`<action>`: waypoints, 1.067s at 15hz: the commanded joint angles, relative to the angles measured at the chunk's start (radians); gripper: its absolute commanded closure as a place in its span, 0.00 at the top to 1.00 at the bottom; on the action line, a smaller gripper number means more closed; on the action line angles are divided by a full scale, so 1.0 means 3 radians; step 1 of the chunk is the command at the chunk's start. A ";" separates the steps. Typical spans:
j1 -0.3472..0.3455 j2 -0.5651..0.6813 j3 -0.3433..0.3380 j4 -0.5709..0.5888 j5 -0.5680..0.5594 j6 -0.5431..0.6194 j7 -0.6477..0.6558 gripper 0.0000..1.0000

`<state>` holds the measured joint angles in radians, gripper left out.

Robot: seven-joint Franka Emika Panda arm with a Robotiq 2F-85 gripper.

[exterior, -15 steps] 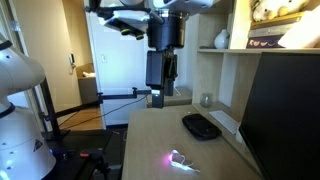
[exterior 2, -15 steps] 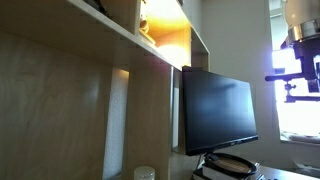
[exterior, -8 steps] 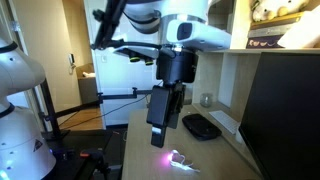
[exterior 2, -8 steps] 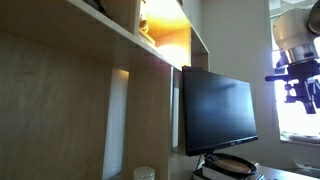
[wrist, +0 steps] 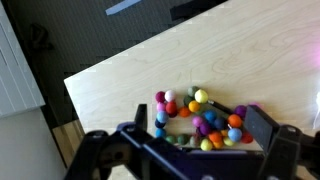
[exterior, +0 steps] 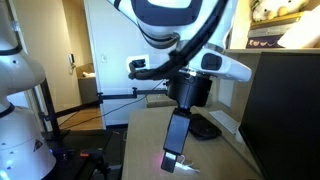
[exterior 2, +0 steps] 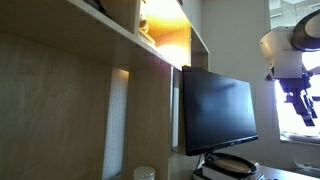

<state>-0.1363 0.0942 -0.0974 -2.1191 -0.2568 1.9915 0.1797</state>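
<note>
My fingers (wrist: 262, 130) gape wide above the small multicoloured balls (wrist: 200, 122); a crooked drop could scatter them across the pale wooden desk (wrist: 110, 85).

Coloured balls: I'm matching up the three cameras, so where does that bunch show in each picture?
Exterior view: the coloured balls lie out of frame.
Exterior view: not in it; only the pincer shows, at the right edge.
Wrist view: the coloured balls sit right of centre on the desk, above the open pincer.
Shared landmark: the pincer, seen in all three views.
</note>
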 commanded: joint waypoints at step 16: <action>0.0047 0.0353 -0.0046 0.0248 -0.0264 0.0008 -0.0574 1.00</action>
<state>-0.1320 0.2002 -0.1012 -2.0463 -0.3386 1.9960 0.0095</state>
